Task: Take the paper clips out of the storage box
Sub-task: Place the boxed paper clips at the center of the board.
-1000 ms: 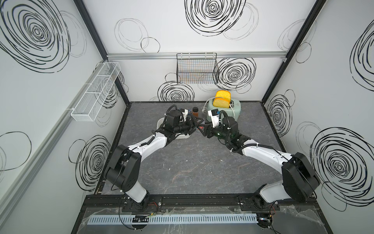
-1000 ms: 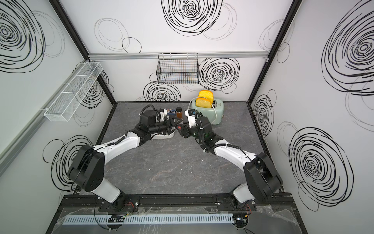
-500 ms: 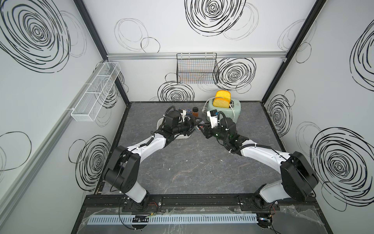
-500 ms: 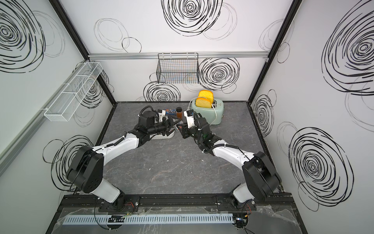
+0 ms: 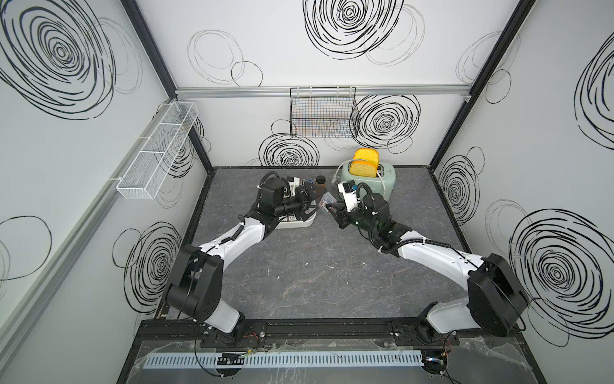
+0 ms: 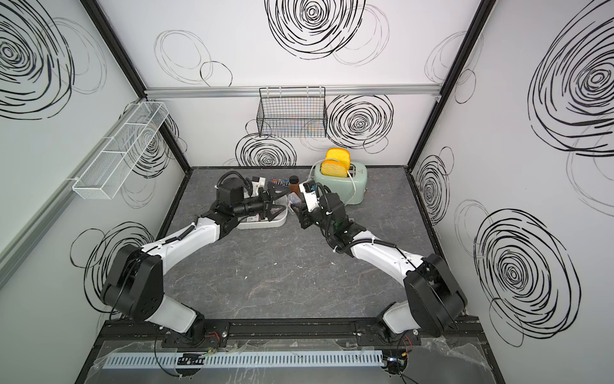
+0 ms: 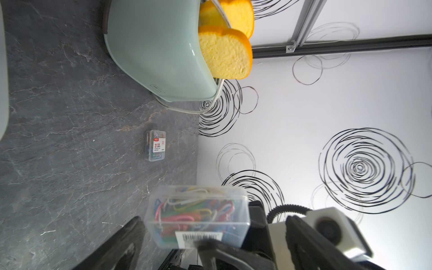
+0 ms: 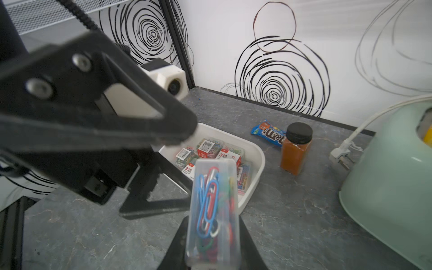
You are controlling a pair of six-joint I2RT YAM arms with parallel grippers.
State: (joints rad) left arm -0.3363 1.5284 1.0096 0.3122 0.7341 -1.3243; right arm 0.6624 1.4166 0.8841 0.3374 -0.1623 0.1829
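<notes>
At the storage box's three o'clock edge in both top views, right pincer is clamped on one paper clip case, held on edge off the worktop. Left pincer sits at its nine o'clock over the storage box, fingers spread wide, pinching nothing.

Step, as I read it: one case out of the box, in transit. The next move calls for swinging the right arm clear of the box, lowering the case flat onto bare worktop, then opening. The left pincer is free to dip for another.

Counts:
- one case held
- one loose case on the worktop near the toaster
- about six in the box (held case blocks part, not firm)
- one jar at the box's one o'clock
- one candy packet
- two bread slices in the toaster
</notes>
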